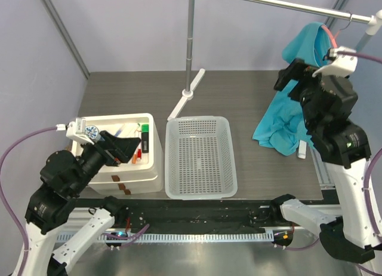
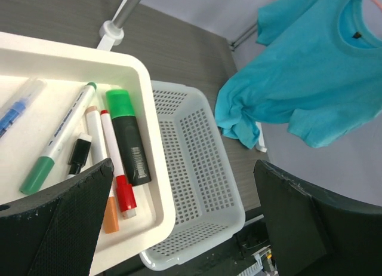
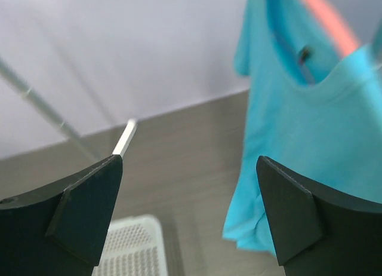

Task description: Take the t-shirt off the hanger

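To slip the soft turquoise-blue short-sleeved t-shirt (image 1: 279,128) cleanly off the thin salmon-pink curved hanger (image 1: 330,38), start from its place: far right of the dark grey table (image 1: 239,91), hung on the long silver rack rail (image 1: 280,2), lower hem sagging low toward the table; touching or not, cannot tell. Note the right arm (image 1: 327,103) raised just beside the cloth, jaws spread wide with nothing between them, neckline and pink hanger up and to the right in the wrist view. Aim for the collar edge or shoulder seam rather than loose body fabric, and pinch cloth only, never the pink bar. Pull sideways and down along the hanger's curve, one shoulder first, so as not to drag the small wire hook off the rail. Go slowly; expect the cloth to stretch and cling before sliding. Leave the left arm (image 1: 65,180) out of it unless needed for steadying the hanger: jaws spread and empty there too, parked over the white plastic tray (image 1: 156,162) of marker pens (image 2: 128,144), beside the white mesh basket (image 1: 200,156), well apart from the shirt
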Tool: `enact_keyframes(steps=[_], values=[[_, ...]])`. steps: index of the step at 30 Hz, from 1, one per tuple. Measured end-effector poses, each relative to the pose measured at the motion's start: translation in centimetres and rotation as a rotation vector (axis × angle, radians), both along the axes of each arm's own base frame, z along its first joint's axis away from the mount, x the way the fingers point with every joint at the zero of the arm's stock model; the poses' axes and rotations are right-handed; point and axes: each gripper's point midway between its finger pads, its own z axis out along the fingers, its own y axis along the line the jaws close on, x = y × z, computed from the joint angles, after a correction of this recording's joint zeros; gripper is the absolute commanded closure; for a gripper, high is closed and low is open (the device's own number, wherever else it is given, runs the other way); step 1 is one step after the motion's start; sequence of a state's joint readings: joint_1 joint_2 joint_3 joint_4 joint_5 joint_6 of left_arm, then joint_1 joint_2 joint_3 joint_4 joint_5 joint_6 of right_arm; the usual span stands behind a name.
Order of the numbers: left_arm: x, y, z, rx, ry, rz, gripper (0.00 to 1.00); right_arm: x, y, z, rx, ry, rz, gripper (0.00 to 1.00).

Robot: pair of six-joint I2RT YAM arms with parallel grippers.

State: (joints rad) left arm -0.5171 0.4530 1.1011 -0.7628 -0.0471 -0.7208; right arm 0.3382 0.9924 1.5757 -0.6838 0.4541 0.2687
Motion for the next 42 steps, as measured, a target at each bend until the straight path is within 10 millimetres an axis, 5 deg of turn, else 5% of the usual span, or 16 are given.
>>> enact_keyframes(steps=[4, 9, 15, 19, 25, 32, 42], values=[[0.5, 0.1, -0.9, 0.054, 0.081, 0.016, 0.00, 1.4, -3.7, 5.2, -0.109, -0.044, -0.227, 0.00], [-0.6, -0.3, -1.9, 0.077, 0.119, -0.036, 0.00, 3.7, -7.4, 8.5, -0.257, -0.020, -0.479, 0.00], [-3.1, -0.4, -0.5, 0.039, 0.057, -0.115, 0.00, 8.6, -12.3, 5.6, -0.383, 0.136, -0.655, 0.00], [-4.0, -0.8, 0.8, 0.022, 0.039, -0.159, 0.00, 10.1, -14.6, 3.4, -0.411, 0.212, -0.680, 0.04], [-4.4, -2.1, 1.2, -0.003, 0.072, -0.230, 0.00, 10.3, -14.7, 3.1, -0.368, 0.191, -0.619, 0.25], [-4.2, -3.6, 0.8, -0.017, 0.134, -0.290, 0.00, 10.0, -13.2, 1.3, -0.328, 0.196, -0.517, 0.61], [-4.7, -4.1, 2.1, -0.038, 0.128, -0.328, 0.02, 10.5, -11.9, 0.3, -0.290, 0.194, -0.436, 0.76]])
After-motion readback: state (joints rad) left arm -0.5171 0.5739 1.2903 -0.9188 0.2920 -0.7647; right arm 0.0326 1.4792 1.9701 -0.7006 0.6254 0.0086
